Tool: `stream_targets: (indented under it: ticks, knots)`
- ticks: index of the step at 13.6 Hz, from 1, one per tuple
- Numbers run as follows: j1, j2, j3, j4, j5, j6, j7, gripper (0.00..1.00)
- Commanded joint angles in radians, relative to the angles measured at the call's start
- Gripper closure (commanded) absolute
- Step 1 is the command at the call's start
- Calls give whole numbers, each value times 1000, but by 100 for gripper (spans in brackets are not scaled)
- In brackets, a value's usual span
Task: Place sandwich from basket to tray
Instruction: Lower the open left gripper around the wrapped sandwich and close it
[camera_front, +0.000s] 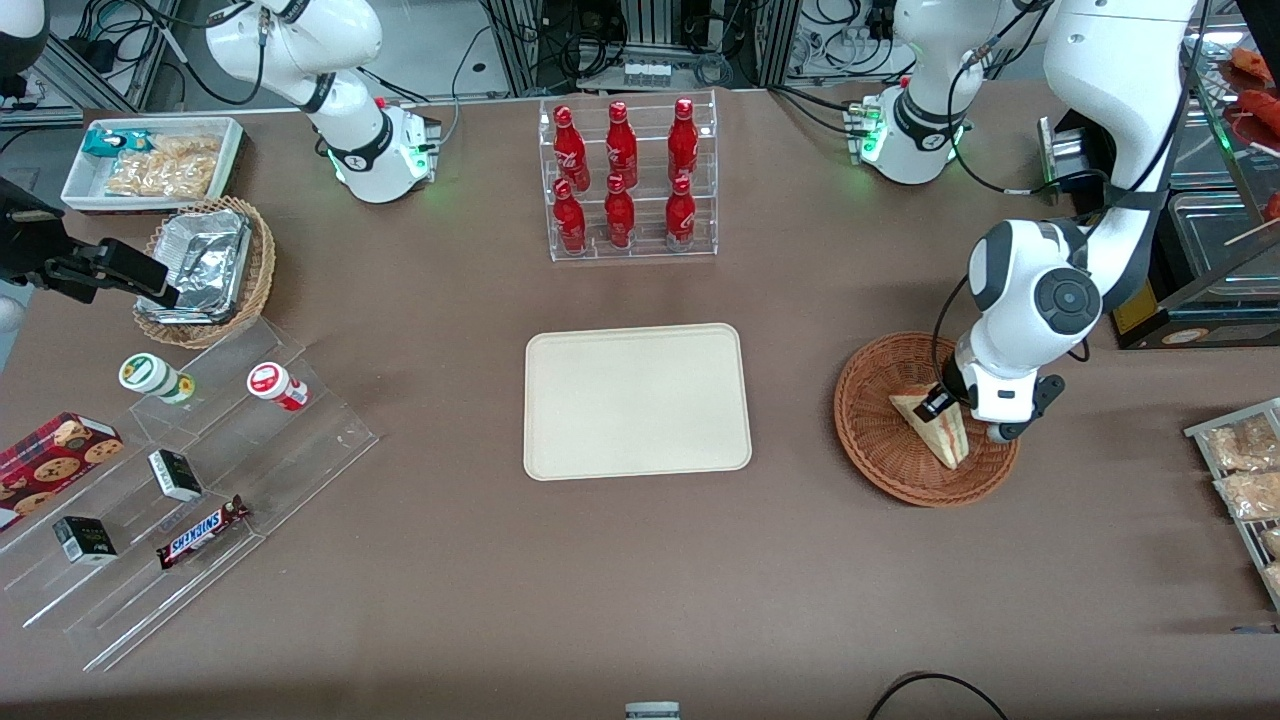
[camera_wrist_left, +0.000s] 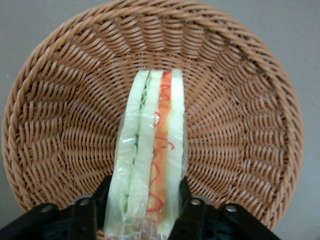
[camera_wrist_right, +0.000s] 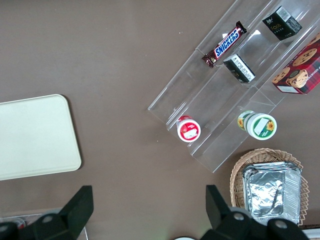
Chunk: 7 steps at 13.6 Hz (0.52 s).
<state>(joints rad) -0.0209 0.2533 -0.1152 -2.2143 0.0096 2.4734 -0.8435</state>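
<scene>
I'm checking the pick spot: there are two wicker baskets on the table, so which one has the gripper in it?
The reddish-brown basket holding the sandwich; the gripper straddles that wedge. The lighter tan basket holds only a foil container.

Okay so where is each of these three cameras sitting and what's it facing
Front view: high above the table, looking down at both arms, tray and basket.
Left wrist view: on the working arm, facing down into the basket; the tool straddles the sandwich.
Right wrist view: on the parked arm, facing the table.
Shared: front and right wrist views both show the tray.
</scene>
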Motion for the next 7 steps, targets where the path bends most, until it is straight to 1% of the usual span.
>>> stream_targets:
  ticks: [1, 2, 5, 7]
  knots:
    - [-1, 0, 2, 45, 6, -42, 6, 93]
    - [-1, -3, 2, 68, 6, -85, 6, 93]
    - [-5, -11, 0, 207, 3, -310, 9, 93]
    - [-11, -11, -4, 274, 4, -427, 41, 93]
